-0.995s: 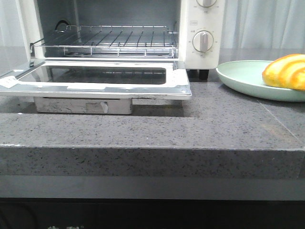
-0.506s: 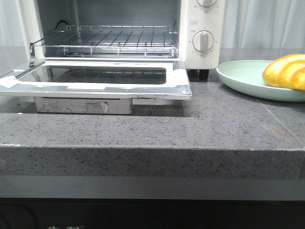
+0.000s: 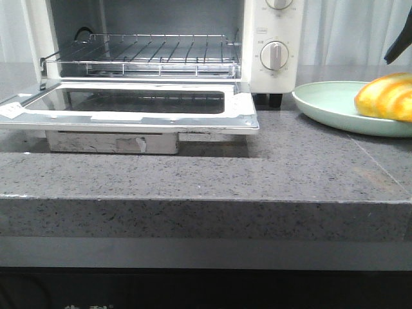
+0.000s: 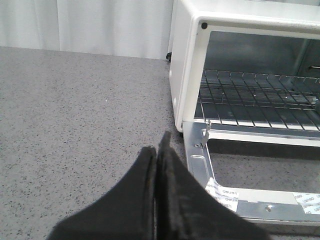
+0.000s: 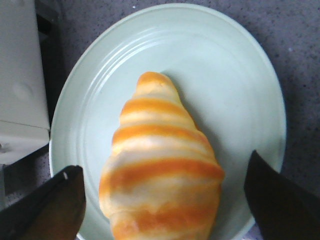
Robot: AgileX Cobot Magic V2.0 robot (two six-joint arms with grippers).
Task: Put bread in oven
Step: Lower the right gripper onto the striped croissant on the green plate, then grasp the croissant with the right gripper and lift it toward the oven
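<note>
Your right claw (image 5: 162, 200) is new to the front view: a dark tip now shows at the upper right edge, above the bread (image 3: 385, 96), where half a second ago and a second ago that corner held only curtain. Nothing else has moved; the bread lies on the pale green plate (image 3: 322, 103), on the desk (image 3: 193, 174) just right of the oven (image 3: 270, 38). From the right wrist view, the claw's fingers (image 5: 45, 205) stand wide, one on each side of the bread and apart from it, so you are hovering over it, not yet gripping. The oven door (image 3: 129, 106) lies dropped flat and the wire rack (image 3: 148, 51) is bare, so the way in looks ready. Your left claw (image 4: 156, 200) is pressed closed on nothing, high over the desk beside the oven's left wall and near the door's corner. Judgement: the reach for the bread is under way; next comes a descent and a squeeze across its glossy, rounded flanks, where a slip is the risk.
</note>
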